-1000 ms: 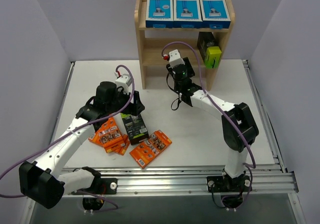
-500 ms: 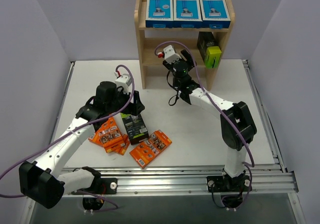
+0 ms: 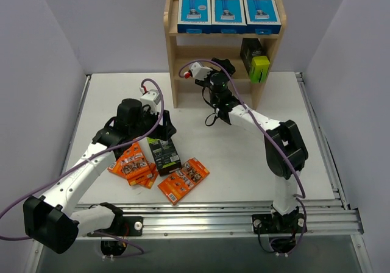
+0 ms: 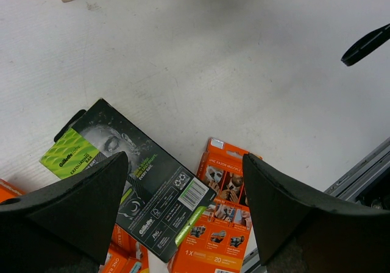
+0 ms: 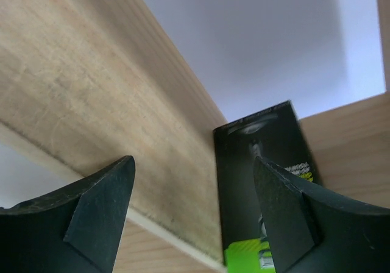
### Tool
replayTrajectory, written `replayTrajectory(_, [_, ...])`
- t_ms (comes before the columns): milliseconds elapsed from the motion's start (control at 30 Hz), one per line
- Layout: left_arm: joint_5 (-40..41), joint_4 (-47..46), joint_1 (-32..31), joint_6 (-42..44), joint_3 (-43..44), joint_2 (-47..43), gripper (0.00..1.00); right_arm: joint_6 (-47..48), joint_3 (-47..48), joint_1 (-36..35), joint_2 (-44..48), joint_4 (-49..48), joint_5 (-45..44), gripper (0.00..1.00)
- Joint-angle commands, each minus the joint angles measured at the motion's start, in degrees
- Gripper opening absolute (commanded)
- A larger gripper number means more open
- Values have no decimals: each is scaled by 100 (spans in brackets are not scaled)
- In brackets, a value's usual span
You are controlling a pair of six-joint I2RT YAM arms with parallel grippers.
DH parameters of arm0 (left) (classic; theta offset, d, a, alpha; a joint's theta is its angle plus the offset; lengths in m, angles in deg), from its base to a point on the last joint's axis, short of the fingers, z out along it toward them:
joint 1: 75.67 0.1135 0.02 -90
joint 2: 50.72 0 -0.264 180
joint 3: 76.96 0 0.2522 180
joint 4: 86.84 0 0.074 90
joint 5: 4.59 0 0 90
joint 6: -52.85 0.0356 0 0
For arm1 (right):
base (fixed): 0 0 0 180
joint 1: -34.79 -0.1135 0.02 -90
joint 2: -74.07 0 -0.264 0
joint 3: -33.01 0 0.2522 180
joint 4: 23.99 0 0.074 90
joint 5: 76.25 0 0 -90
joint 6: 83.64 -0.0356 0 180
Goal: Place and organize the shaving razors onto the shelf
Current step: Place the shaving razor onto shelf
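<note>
**Shaving razors (image 3: 183, 180): the loose pile falls to the left arm**

Three blue boxes (image 3: 228, 12) line the top of the shelf (image 3: 172, 53), and one black-and-lime box (image 5: 265, 181) stands on its middle tier. The rest lie on the table (image 3: 244, 157). My left gripper (image 4: 184, 163) hangs wide open and empty directly over the flat black box (image 4: 137, 181). Its long axis slants across the jaw line, so I judge a wrist turn comes first. The right gripper (image 5: 194, 163), jaws apart and empty, is up at the shelf, well apart from the pile.
</note>
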Motion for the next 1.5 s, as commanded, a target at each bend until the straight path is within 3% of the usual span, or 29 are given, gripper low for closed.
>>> replayTrajectory(0, [98,-207,42,90,160,-3,85,553,382,123,-106,-23,155,74])
replayTrajectory(467, [142,-180,42,108,177,76,85,1099,1480,377,-773,565,191,74])
replayTrajectory(733, [204,-163,42,125,186,120,85,932,2017,606,-1090,1005,199,70])
replayTrajectory(1467, [274,-136,50,169,213,261,85,959,2413,1186,-1732,970,217,67])
